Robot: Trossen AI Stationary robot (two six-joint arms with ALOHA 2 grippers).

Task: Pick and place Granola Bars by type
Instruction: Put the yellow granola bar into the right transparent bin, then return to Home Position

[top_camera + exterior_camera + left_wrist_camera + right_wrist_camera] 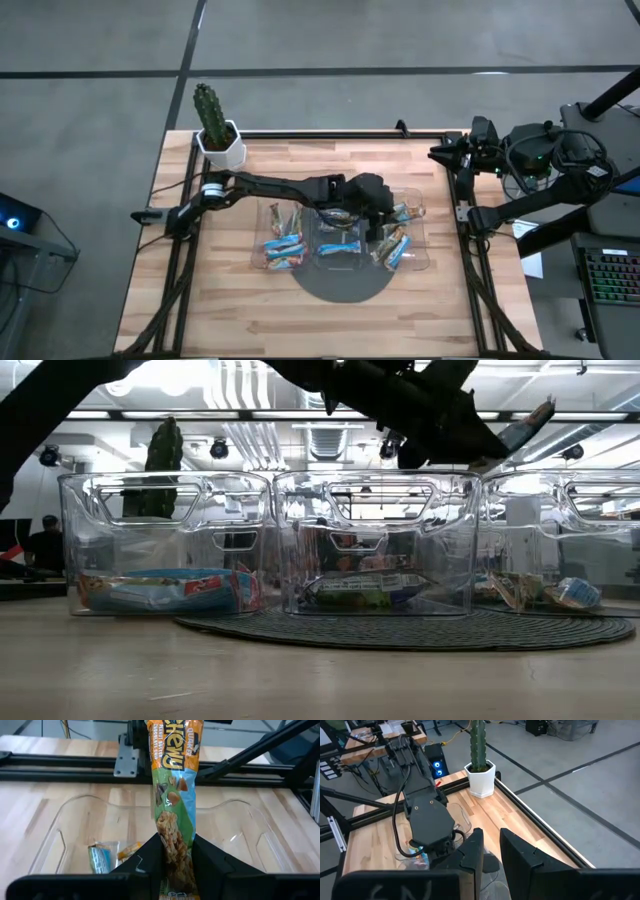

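Note:
My left gripper (pixel 175 845) is shut on an orange-and-green granola bar (pixel 172 770) and hangs over the right-hand clear bin (pixel 235 820), which has two small bars (pixel 102 857) on its floor. From above, my left gripper (pixel 385 215) is over that bin. Blue bars (pixel 283 245) lie in the left bin, multicoloured ones (pixel 338 247) in the middle bin and brownish-gold ones (pixel 392 245) in the right bin. My right gripper (pixel 491 852) waits high at the table's right edge, a narrow gap between its fingers and nothing in it. My left gripper pinches the bar between its two fingers by its two long sides, near its near end (pixel 175 832), where the wrapper is drawn in narrower. The fingers slant down from the table's left and lie along the bar. The bar sticks out past the fingertips, clear of the bin.
The three clear bins (pixel 280 540) stand side by side on a dark round mat (pixel 340 285) at mid-table. A cactus (pixel 210 115) in a white pot (pixel 222 150) stands at the far left corner. Bare wood lies along the near edge.

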